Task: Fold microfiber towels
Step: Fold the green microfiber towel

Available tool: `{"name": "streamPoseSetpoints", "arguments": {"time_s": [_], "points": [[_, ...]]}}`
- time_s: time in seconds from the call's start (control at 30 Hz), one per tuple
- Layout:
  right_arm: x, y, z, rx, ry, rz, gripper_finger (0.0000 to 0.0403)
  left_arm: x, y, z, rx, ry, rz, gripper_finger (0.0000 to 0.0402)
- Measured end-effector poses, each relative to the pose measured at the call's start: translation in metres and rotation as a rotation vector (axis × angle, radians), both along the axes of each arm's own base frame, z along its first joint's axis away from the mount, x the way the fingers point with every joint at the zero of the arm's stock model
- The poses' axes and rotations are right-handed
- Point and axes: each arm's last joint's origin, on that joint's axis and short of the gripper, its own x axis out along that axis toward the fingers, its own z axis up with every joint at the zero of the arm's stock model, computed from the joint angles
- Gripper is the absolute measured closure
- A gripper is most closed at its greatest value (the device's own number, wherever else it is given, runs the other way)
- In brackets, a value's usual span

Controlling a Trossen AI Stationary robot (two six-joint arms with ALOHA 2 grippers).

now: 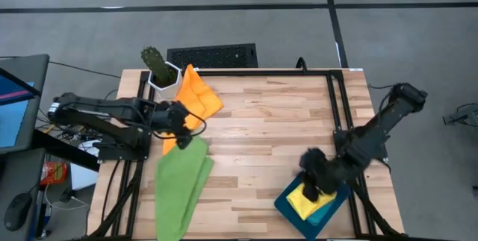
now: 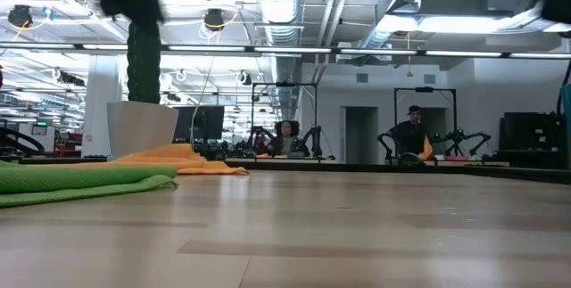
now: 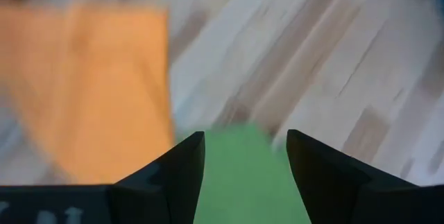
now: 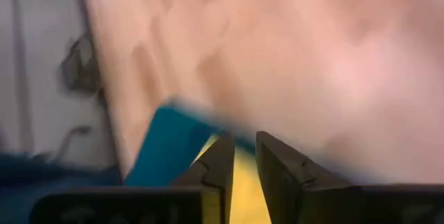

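Observation:
A green towel (image 1: pixel 179 185) lies folded lengthwise at the near left, its near end over the table's edge; it also shows in the low view (image 2: pixel 80 181). An orange towel (image 1: pixel 198 95) lies spread at the far left. A yellow towel (image 1: pixel 305 200) lies folded on the teal tray (image 1: pixel 287 205) at the near right. A light blue towel shows under the yellow one. My left gripper (image 1: pixel 179 125) is open above the green towel's far end (image 3: pixel 236 182), beside the orange towel (image 3: pixel 90 92). My right gripper (image 1: pixel 314 181) hovers over the yellow towel (image 4: pixel 243 196), its fingers a narrow gap apart.
A potted cactus in a white pot (image 1: pixel 158 69) stands at the far left corner by the orange towel. A black grille (image 1: pixel 213 54) lies beyond the far edge. Bare wood (image 1: pixel 276 129) fills the middle. People sit in the room behind (image 2: pixel 410 136).

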Motion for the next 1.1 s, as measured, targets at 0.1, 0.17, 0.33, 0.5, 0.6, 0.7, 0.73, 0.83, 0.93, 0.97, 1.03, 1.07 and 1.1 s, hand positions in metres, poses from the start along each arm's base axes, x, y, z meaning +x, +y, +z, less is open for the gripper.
{"name": "streamPoseSetpoints", "arguments": {"time_s": [0.1,0.17,0.33,0.5,0.6,0.7,0.73,0.83,0.93,0.97,1.03,1.07,1.1], "points": [[0.021,-0.029,0.002,-0.153,-0.048,-0.023,0.0295,-0.016,-0.005,-0.008,-0.058,0.054,0.043,0.0188],[0.037,-0.051,0.003,-0.248,-0.069,-0.029,0.0278,-0.023,-0.008,-0.013,-0.097,0.031,0.084,0.0175],[0.089,-0.1,0.001,-0.273,-0.188,0.028,0.0231,-0.031,-0.025,-0.04,-0.205,0.042,0.113,0.0144],[0.143,-0.132,-0.015,-0.253,-0.298,0.054,0.0207,-0.04,-0.047,-0.068,-0.283,0.069,0.191,0.0128],[0.18,-0.143,-0.025,-0.294,-0.27,0.098,0.0204,-0.044,-0.058,-0.074,-0.329,0.04,0.249,0.0127],[0.221,-0.147,-0.037,-0.312,-0.25,0.156,0.0205,-0.049,-0.067,-0.073,-0.366,0.02,0.279,0.0127],[0.234,-0.148,-0.04,-0.316,-0.25,0.167,0.0206,-0.05,-0.07,-0.073,-0.377,0.017,0.284,0.0126],[0.273,-0.156,-0.047,-0.311,-0.276,0.187,0.0206,-0.052,-0.076,-0.072,-0.41,-0.001,0.295,0.0126],[0.307,-0.166,-0.052,-0.32,-0.291,0.173,0.0206,-0.054,-0.078,-0.072,-0.424,-0.003,0.308,0.0126],[0.316,-0.17,-0.054,-0.328,-0.295,0.172,0.0207,-0.054,-0.079,-0.072,-0.427,-0.004,0.313,0.0126],[0.333,-0.174,-0.064,-0.339,-0.281,0.182,0.0209,-0.055,-0.079,-0.072,-0.432,-0.005,0.319,0.0126],[0.341,-0.174,-0.068,-0.342,-0.282,0.194,0.021,-0.055,-0.079,-0.072,-0.433,-0.005,0.318,0.0126],[0.347,-0.174,-0.074,-0.339,-0.277,0.207,0.0211,-0.055,-0.079,-0.072,-0.433,-0.005,0.318,0.0126]]}}
